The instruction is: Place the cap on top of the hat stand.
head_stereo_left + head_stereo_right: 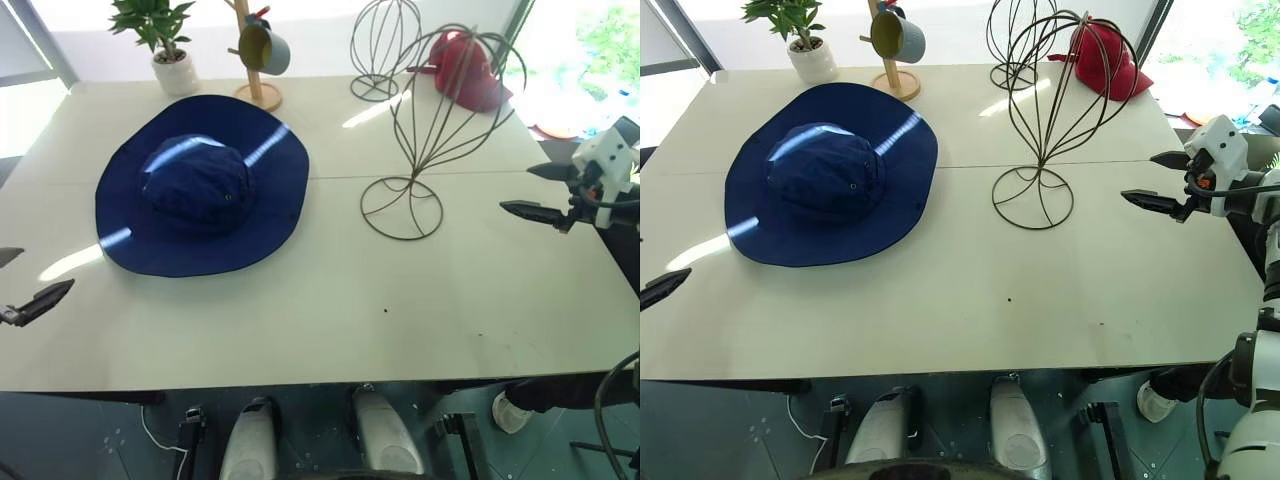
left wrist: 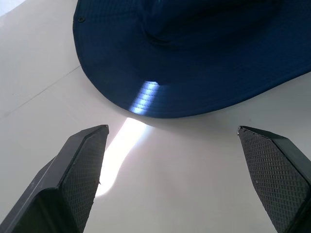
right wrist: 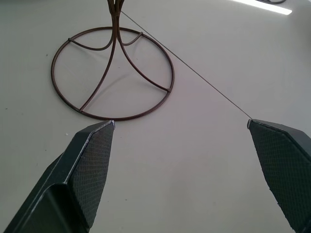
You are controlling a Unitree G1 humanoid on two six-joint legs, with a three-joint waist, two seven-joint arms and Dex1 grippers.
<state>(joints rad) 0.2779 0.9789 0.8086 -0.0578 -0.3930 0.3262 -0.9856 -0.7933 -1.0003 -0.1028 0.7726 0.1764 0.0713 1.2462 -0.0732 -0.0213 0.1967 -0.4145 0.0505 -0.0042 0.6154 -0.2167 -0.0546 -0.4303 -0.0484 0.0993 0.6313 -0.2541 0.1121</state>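
The cap [image 1: 200, 195], a navy wide-brimmed hat, lies crown up on the left half of the white table [image 1: 330, 300]. The hat stand [image 1: 411, 178], a tall balloon-shaped cage of thin dark wire on a ring base, stands right of centre with nothing on it. My left gripper [image 1: 47, 267] hovers open at the table's left edge, a short way in front of the brim [image 2: 194, 53]. At the right edge my right gripper [image 1: 516, 189] is open too, pointing at the stand's ring base [image 3: 167, 90]. Both are empty.
Along the far edge stand a potted plant [image 1: 165, 40], a wooden mug tree with a mug [image 1: 262, 50] and a smaller wire stand [image 1: 383, 45]. A red cap [image 1: 468, 70] lies behind the tall stand. The table's front edge runs close below.
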